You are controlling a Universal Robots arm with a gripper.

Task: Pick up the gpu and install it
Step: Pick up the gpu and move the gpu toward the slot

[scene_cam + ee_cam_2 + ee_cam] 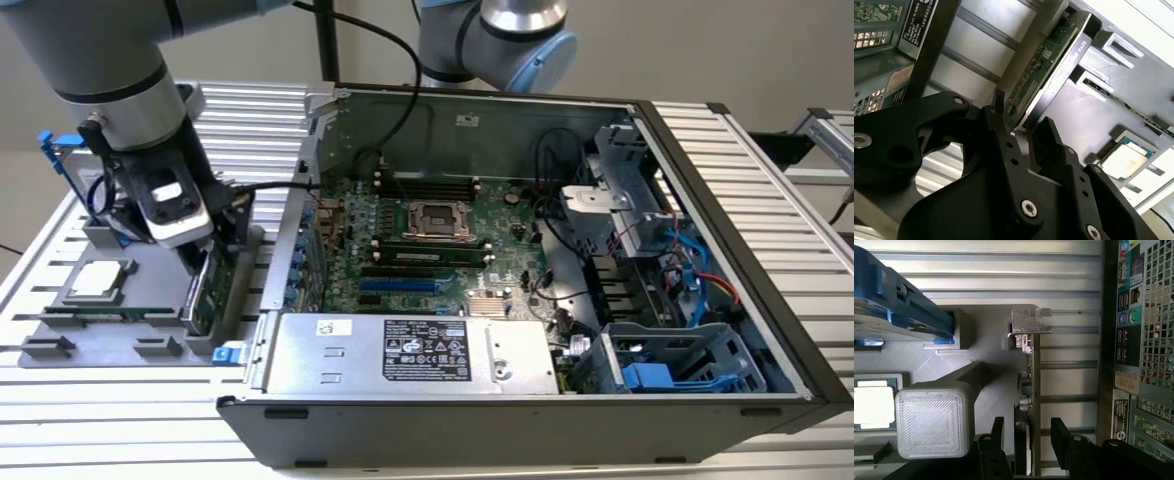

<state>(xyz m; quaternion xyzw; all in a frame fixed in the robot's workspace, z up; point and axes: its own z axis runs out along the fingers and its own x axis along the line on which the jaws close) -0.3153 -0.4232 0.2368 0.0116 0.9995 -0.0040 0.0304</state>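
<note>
Gpu (200,292) stands on its edge in a slot of the gray tray (80,342), at the exterior view's left, just beside the open computer case (507,428). The gripper (1029,423) is low over it. In both wrist views its fingers (1050,137) are spread, one on each side of the card.

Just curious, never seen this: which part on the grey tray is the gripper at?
The gpu: it stands on edge and the open gripper straddles it. The processor lies flat and the blue-framed drive sits apart.
</note>
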